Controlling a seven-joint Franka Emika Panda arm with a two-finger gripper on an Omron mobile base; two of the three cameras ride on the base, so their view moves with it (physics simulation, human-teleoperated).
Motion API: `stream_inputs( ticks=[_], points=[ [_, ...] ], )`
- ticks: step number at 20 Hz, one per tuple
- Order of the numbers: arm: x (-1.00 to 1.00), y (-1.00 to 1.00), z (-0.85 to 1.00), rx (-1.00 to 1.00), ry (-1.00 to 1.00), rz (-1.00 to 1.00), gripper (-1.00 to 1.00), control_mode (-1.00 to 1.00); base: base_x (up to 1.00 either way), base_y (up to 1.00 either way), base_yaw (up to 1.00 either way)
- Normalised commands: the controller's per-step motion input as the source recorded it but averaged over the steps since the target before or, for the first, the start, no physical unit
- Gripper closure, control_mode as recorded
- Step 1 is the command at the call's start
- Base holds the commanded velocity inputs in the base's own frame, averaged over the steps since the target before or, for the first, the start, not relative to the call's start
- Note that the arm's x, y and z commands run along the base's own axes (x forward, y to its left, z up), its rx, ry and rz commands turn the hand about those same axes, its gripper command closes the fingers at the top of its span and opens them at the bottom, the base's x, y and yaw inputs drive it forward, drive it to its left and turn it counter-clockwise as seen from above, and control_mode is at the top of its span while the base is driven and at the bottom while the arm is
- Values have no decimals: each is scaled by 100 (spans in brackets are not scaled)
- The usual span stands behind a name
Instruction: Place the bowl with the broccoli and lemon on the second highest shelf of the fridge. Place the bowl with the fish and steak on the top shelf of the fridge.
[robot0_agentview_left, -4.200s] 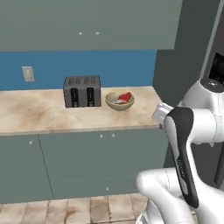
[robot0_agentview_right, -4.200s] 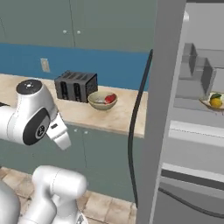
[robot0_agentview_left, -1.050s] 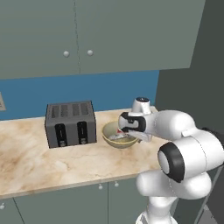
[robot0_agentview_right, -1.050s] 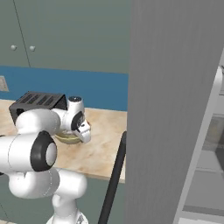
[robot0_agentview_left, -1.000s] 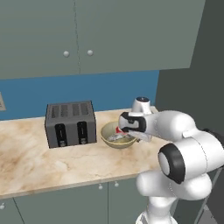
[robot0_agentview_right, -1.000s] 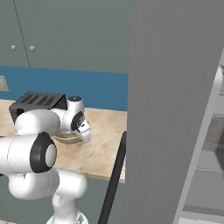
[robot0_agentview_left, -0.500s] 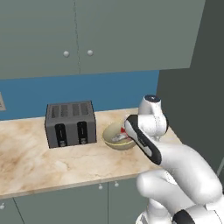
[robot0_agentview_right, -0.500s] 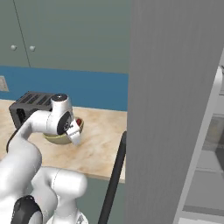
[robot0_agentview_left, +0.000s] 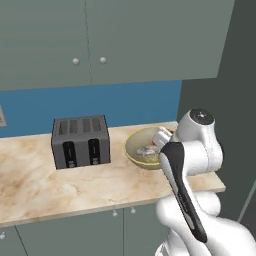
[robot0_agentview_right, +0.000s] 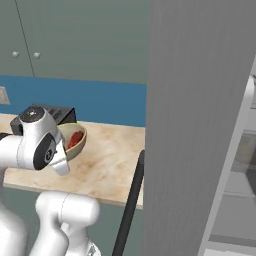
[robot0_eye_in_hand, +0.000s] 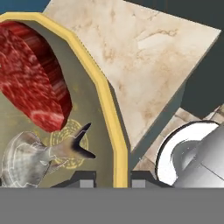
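Fingers (robot0_eye_in_hand: 113, 180) pinching the yellow rim of the bowl (robot0_agentview_left: 136, 146), one tip each side. Steak (robot0_eye_in_hand: 33, 83) and fish (robot0_eye_in_hand: 30, 157) inside. Bowl tilted above the desk (robot0_agentview_left: 45, 185), beside the toaster (robot0_agentview_left: 81, 141).

The white arm with dark joints rises from the base, bends at a raised elbow and folds back so that its wrist sits level with the tabletop edge. The two-finger hand (robot0_eye_in_hand: 113, 179) points along the rim of the yellow-rimmed olive bowl (robot0_eye_in_hand: 107, 109), its two small dark fingertips (robot0_eye_in_hand: 86, 178) standing one on each side of that rim, closed on it. In the base views the hand itself is visible at the bowl's rim.
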Motion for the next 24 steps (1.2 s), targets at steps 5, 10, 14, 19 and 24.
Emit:
stream_inputs(
  ticks=[5,10,14,19,24],
  points=[
    [-97,-3,82,20,14,-4,100,-100,0,0,0],
    [-14,0,5,0,0,-4,100,-100,0,0,0],
    [0,0,0,0,0,0,100,100,-90,0,0],
    [0,0,0,0,0,0,100,100,-100,2,0],
    [0,0,0,0,0,0,100,100,-100,0,0]
  ],
)
